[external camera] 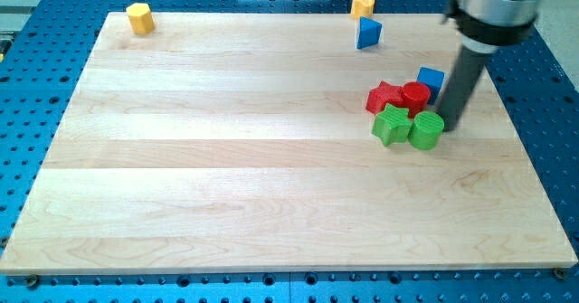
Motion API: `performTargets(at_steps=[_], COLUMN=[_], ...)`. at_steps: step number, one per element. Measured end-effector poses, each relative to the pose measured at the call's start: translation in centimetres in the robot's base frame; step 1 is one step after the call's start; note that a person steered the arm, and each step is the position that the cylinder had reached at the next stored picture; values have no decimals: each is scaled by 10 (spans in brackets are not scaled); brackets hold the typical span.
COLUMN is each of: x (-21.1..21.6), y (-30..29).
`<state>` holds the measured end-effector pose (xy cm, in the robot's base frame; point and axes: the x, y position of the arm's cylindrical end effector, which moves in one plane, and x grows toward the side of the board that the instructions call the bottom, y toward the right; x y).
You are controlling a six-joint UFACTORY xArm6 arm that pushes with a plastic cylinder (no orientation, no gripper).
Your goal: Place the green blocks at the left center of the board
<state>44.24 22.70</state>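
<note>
The green star block (392,124) and the green cylinder (426,130) sit side by side, touching, on the right half of the table (226,176), well apart from its left centre. Just above them lie a red star block (384,97) and a red cylinder (415,95), with a blue cube (431,81) behind. The rod's tip (449,127) stands just right of the green cylinder, seemingly touching it. The arm has no fingers and holds nothing. Farther off, a blue wedge-like block (367,33) and two yellow blocks (139,18) (363,4) lie near the view's top.
</note>
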Motion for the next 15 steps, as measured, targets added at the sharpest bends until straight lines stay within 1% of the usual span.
performTargets(at_steps=[1,2,3,4,5,6,8,9,10,11,12,13,14,15], x=[31,27,11,-18,-28,-31,33,51,41,13,14,42,61,32], y=[-41,-76,-77,-115,-151,-167,-279,-354,-432,-433,-385,-292,-175,-140])
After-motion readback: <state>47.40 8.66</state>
